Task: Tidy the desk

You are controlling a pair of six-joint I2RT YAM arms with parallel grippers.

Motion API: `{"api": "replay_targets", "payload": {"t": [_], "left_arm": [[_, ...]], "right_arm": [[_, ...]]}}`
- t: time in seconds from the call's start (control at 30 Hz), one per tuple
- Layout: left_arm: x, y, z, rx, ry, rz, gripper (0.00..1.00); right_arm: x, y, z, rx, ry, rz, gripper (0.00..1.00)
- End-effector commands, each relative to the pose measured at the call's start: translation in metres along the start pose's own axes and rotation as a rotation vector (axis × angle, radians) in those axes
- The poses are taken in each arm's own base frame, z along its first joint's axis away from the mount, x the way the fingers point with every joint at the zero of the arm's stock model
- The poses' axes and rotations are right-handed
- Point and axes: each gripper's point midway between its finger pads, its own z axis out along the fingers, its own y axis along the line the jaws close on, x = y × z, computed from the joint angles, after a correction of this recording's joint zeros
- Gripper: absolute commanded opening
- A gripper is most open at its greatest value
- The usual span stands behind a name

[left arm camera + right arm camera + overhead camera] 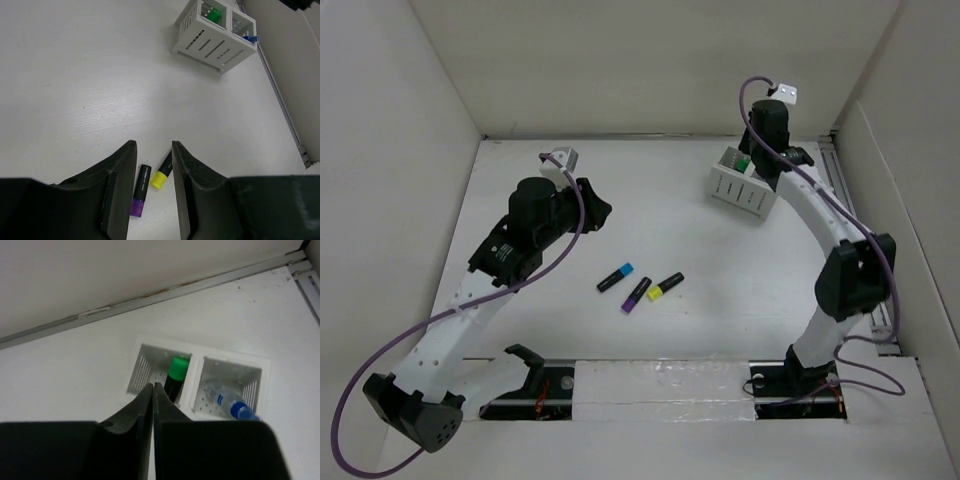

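On the white desk (660,215) lie three highlighters, side by side: blue-capped (616,277), purple-capped (636,294) and yellow-capped (665,286). My left gripper (596,212) is open and empty, above the desk and left of them. In the left wrist view it (153,145) frames the purple (139,196) and yellow (163,173) ones. My right gripper (153,386) is shut and empty, just above the white slotted holder box (197,375). A green-capped highlighter (176,371) stands in its left compartment and a blue-capped bottle (232,402) lies in its right one.
The holder box (745,185) stands at the back right of the desk, with my right arm (850,270) curving over it. White walls enclose the desk on three sides. A metal rail (165,292) runs along the back wall's foot.
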Motion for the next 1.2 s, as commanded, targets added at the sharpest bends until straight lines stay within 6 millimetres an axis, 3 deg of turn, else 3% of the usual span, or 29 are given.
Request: {"api": "replay_targets", "payload": {"t": [0.0, 0.03, 0.1, 0.13, 0.2, 0.27, 0.33, 0.37, 0.43, 0.47, 0.6, 0.8, 0.87, 1.17], "left_arm": [[-0.025, -0.017, -0.014, 0.072, -0.088, 0.004, 0.31], [-0.025, -0.018, -0.015, 0.075, -0.088, 0.007, 0.31], [-0.024, -0.018, -0.016, 0.079, -0.09, 0.014, 0.31], [-0.023, -0.017, -0.017, 0.079, -0.09, 0.018, 0.31], [-0.02, -0.016, -0.016, 0.077, -0.087, 0.023, 0.31], [-0.018, -0.014, -0.015, 0.072, -0.088, 0.024, 0.31], [-0.017, -0.014, -0.015, 0.078, -0.084, 0.03, 0.31], [-0.016, -0.015, -0.014, 0.087, -0.08, 0.034, 0.31], [-0.014, -0.017, -0.014, 0.099, -0.074, 0.036, 0.31], [-0.013, -0.018, -0.014, 0.106, -0.074, 0.034, 0.31], [-0.009, -0.022, -0.014, 0.137, -0.066, 0.022, 0.31], [0.005, -0.024, -0.018, 0.141, -0.027, 0.029, 0.31], [0.012, -0.026, -0.024, 0.153, -0.019, 0.026, 0.31], [0.03, -0.035, -0.038, 0.221, 0.008, -0.002, 0.31]], "right_arm": [[-0.01, 0.03, -0.072, -0.157, -0.017, 0.023, 0.06], [0.007, 0.047, -0.091, -0.225, 0.023, 0.011, 0.0], [0.054, 0.047, -0.122, -0.259, 0.129, 0.002, 0.0], [0.081, 0.064, -0.144, -0.325, 0.19, -0.018, 0.0], [0.135, 0.061, -0.176, -0.349, 0.321, -0.031, 0.0], [0.171, 0.068, -0.209, -0.377, 0.418, -0.04, 0.0], [0.204, 0.063, -0.237, -0.403, 0.518, -0.034, 0.0], [0.218, 0.069, -0.253, -0.424, 0.562, 0.001, 0.13], [0.238, 0.067, -0.266, -0.428, 0.615, 0.027, 0.34], [0.243, 0.068, -0.269, -0.416, 0.634, 0.062, 0.5], [0.263, 0.072, -0.261, -0.378, 0.701, 0.069, 0.67], [0.294, 0.1, -0.242, -0.325, 0.791, 0.119, 0.68], [0.312, 0.107, -0.234, -0.289, 0.833, 0.148, 0.62], [0.332, 0.115, -0.219, -0.224, 0.86, 0.244, 0.58]]}}
